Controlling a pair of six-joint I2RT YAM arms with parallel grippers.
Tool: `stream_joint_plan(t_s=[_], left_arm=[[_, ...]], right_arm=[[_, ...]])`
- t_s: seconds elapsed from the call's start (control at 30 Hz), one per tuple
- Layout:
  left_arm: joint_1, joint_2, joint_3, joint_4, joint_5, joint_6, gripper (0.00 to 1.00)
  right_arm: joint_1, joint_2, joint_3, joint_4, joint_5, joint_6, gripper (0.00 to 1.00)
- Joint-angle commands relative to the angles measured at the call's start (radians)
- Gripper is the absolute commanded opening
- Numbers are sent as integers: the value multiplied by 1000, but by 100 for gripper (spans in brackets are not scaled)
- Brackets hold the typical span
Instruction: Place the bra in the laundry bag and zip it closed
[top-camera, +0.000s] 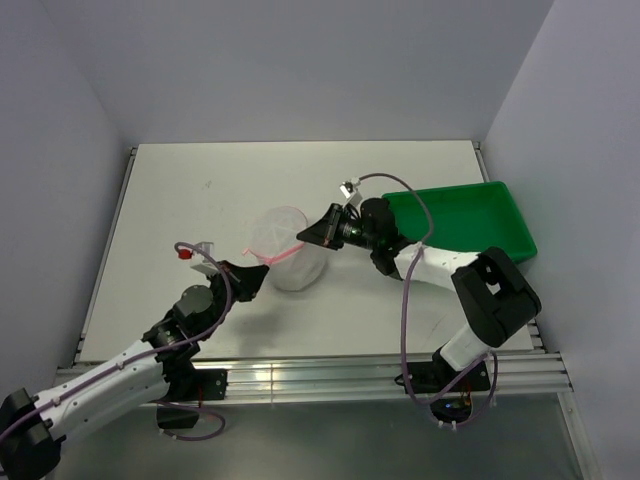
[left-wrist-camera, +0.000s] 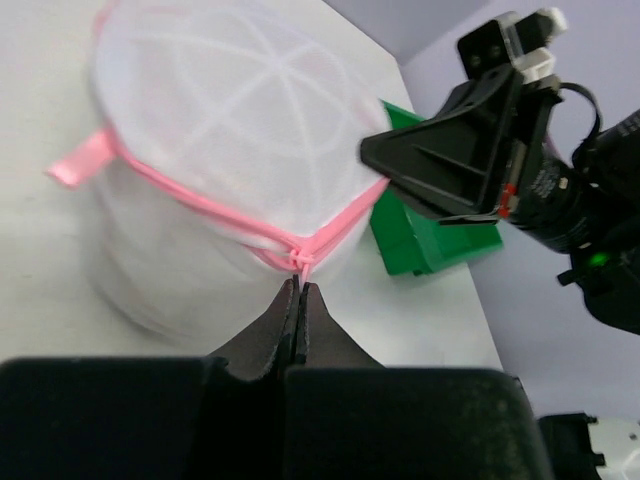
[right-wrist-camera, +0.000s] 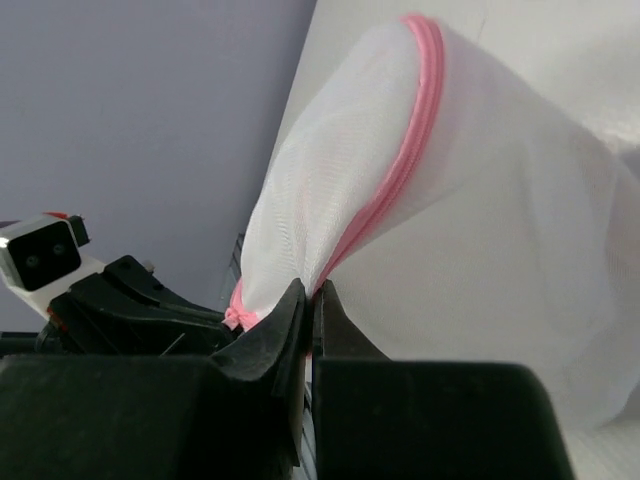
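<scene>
The laundry bag (top-camera: 285, 250) stands in the middle of the table, a white mesh drum with a pink zip line around its rim. The bra is hidden; no pink-beige fabric shows. My left gripper (top-camera: 256, 276) is at the bag's near left side. In the left wrist view the gripper (left-wrist-camera: 298, 287) is shut on the pink zip pull at the rim of the bag (left-wrist-camera: 230, 120). My right gripper (top-camera: 306, 238) is at the bag's right side. In the right wrist view that gripper (right-wrist-camera: 314, 293) is shut on the zip edge of the bag (right-wrist-camera: 450, 240).
A green plastic tray (top-camera: 470, 215) lies at the right, behind my right arm; it also shows in the left wrist view (left-wrist-camera: 420, 250). A pink ribbon loop (left-wrist-camera: 80, 160) sticks out from the bag's left side. Purple walls enclose the table.
</scene>
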Motion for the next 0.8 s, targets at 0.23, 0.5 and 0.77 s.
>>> stream_joint_plan(t_s=[0.23, 0.5, 0.77], left_arm=[[18, -118, 19, -173, -81, 84, 0], [15, 60, 36, 72, 9, 64, 0], [-2, 234, 43, 299, 126, -3, 0]], right_arm=[[-93, 173, 328, -190, -53, -186, 8], [-73, 0, 192, -264, 94, -184, 85], [102, -176, -65, -124, 187, -45, 79]])
